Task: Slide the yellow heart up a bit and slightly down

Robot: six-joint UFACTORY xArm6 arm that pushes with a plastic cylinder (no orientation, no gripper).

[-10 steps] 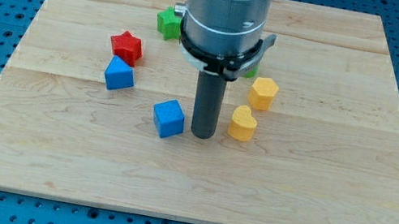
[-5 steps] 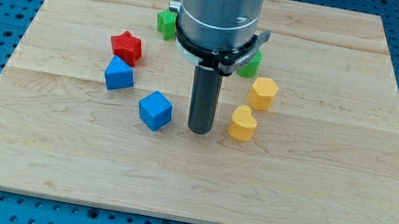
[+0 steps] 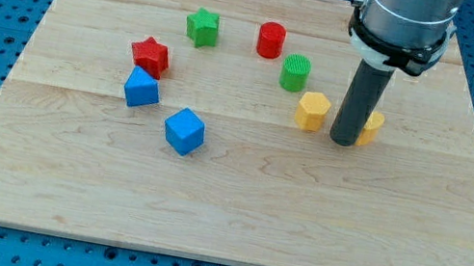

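Note:
The yellow heart (image 3: pixel 372 127) lies right of centre on the wooden board (image 3: pixel 235 201), mostly hidden behind my rod. My tip (image 3: pixel 344 142) rests on the board touching the heart's left side. A yellow hexagonal block (image 3: pixel 312 110) sits just left of the rod.
A green cylinder (image 3: pixel 296 72) and red cylinder (image 3: pixel 271 39) lie up-left of the tip. A green star (image 3: pixel 202 26), red star (image 3: pixel 150 56) and two blue blocks (image 3: pixel 141 89) (image 3: pixel 184 130) sit on the left half.
The arm has swung from the board's middle to the right. The yellow heart has moved right and up, past the yellow hexagon. One blue block slid left earlier.

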